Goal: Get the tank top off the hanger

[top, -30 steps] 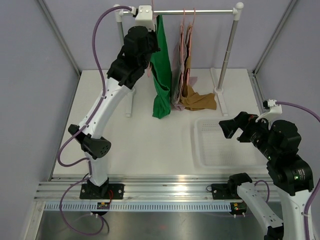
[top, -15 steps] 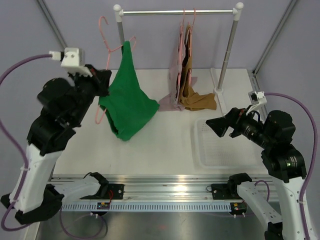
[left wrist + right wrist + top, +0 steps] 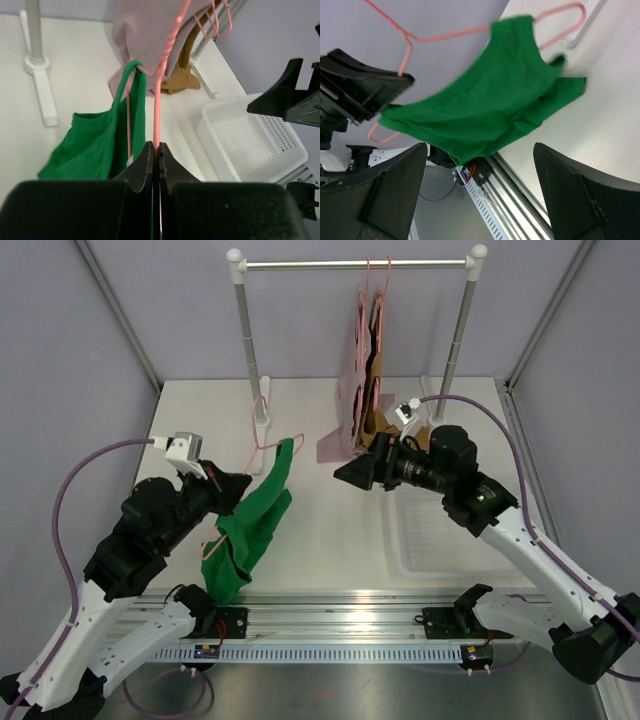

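The green tank top hangs on a pink wire hanger held in the air over the near left of the table. My left gripper is shut on the hanger wire; the tank top droops just right of the jaws. My right gripper is open and empty, pointing left at the tank top, a short gap away. In the right wrist view the tank top and hanger fill the middle, with the left gripper at the left.
A clothes rack stands at the back with a pink and a brown garment on hangers. A white basket sits at the right under my right arm. The rack's left post stands behind the tank top.
My left arm took the hanger with the tank top off the rack and swung it down to the near left. My right arm reached left over the basket toward it.
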`<action>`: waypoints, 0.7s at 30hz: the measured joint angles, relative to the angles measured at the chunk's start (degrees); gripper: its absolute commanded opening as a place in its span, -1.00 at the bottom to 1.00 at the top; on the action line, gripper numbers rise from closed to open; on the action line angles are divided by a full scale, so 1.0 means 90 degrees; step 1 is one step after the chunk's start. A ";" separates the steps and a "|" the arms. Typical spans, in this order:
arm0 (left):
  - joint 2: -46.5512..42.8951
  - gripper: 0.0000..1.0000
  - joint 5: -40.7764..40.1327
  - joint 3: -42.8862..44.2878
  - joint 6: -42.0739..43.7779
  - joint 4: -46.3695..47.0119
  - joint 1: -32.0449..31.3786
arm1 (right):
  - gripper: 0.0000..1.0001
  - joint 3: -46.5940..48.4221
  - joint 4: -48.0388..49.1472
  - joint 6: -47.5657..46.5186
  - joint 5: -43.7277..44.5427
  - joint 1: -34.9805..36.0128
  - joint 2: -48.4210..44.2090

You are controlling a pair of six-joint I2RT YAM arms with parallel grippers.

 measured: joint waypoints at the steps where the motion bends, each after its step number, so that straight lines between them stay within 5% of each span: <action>1: -0.0104 -1.00 0.0104 -0.0338 -0.0112 0.0107 0.0000 | 0.87 -0.0051 0.0197 0.0036 0.0253 0.0253 0.0121; 9: -0.1433 -1.00 0.0663 -0.2013 -0.1018 0.0709 0.0000 | 0.82 -0.0287 0.1651 0.0189 0.1831 0.1511 0.1455; 21: -0.1717 -1.00 0.0874 -0.2329 -0.1666 0.1054 0.0000 | 0.75 -0.0180 0.2356 -0.0160 0.2730 0.2140 0.2790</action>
